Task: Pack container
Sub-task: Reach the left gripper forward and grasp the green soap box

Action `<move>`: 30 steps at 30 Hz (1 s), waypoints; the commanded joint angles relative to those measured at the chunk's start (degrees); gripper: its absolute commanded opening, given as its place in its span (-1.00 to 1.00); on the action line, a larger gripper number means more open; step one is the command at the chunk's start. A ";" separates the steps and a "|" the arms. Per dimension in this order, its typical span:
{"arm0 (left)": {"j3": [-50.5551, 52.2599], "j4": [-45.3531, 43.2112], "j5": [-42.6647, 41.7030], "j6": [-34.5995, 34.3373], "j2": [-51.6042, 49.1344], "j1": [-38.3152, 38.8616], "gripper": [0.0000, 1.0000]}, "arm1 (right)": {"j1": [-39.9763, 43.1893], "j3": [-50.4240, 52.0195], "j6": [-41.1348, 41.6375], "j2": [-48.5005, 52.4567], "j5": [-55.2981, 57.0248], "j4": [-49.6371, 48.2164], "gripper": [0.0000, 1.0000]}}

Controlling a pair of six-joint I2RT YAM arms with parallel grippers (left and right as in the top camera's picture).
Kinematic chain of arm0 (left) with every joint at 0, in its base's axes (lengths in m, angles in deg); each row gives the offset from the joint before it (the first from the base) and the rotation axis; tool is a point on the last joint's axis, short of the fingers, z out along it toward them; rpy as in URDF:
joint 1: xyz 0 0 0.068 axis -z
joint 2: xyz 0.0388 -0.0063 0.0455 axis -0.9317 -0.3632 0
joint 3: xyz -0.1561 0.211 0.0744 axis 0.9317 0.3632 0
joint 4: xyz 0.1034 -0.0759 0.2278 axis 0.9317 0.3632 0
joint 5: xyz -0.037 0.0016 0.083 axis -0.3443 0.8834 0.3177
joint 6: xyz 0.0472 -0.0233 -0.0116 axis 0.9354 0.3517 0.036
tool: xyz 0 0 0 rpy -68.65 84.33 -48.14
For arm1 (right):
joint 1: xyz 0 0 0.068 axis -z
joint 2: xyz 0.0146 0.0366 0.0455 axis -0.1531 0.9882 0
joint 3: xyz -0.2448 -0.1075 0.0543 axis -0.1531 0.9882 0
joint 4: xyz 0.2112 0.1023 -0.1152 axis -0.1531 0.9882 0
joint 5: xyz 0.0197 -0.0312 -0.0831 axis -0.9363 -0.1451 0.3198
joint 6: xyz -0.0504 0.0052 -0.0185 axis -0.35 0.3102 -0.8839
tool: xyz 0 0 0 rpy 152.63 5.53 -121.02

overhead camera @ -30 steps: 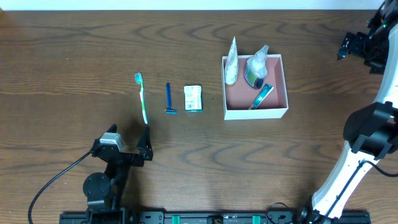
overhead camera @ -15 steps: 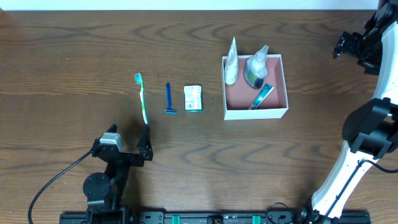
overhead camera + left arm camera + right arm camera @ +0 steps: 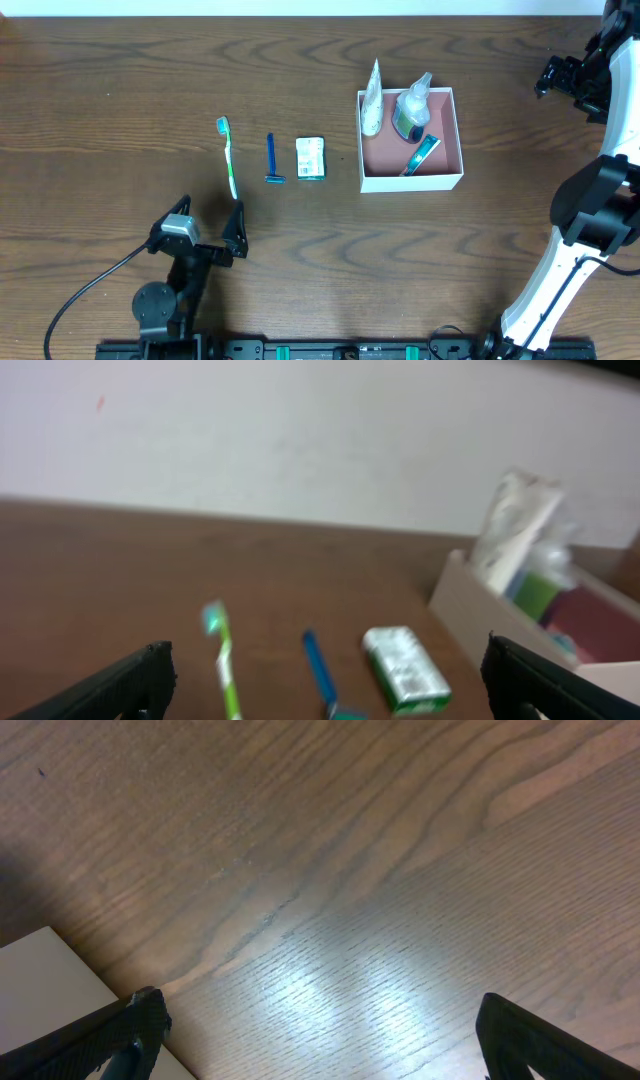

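Observation:
The container (image 3: pixel 447 180), a shallow white box with a pink inside, sits right of centre. It holds a white tube (image 3: pixel 372 97), a clear bottle (image 3: pixel 411 104) and a teal item (image 3: pixel 422 153). It also shows in the left wrist view (image 3: pixel 470 610). Left of it lie a green pack (image 3: pixel 311 158), a blue razor (image 3: pixel 271 159) and a green toothbrush (image 3: pixel 228 157). My left gripper (image 3: pixel 205 235) is open and empty, near the front edge, below the toothbrush. My right gripper (image 3: pixel 563 77) is open and empty, at the far right, away from the container.
The brown wooden table (image 3: pixel 120 90) runs wide to the left and back. The right arm's white base (image 3: pixel 560 270) stands at the front right. A black cable (image 3: pixel 80 290) trails from the left gripper.
The right gripper has drifted slightly at the far right edge. The left arm shifted a little. The items on the table have not moved.

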 commanded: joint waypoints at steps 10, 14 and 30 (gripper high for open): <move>-29.53 17.84 -10.38 8.83 -30.08 -0.17 0.96 | -0.17 0.24 0.94 0.00 0.83 -0.07 0.99; -42.51 23.34 -21.62 9.49 -45.59 -0.17 0.96 | -0.17 0.24 0.94 0.00 0.83 -0.07 0.98; -72.63 41.66 17.49 6.60 -80.02 24.22 0.96 | -0.17 0.24 0.94 0.00 0.83 -0.07 0.99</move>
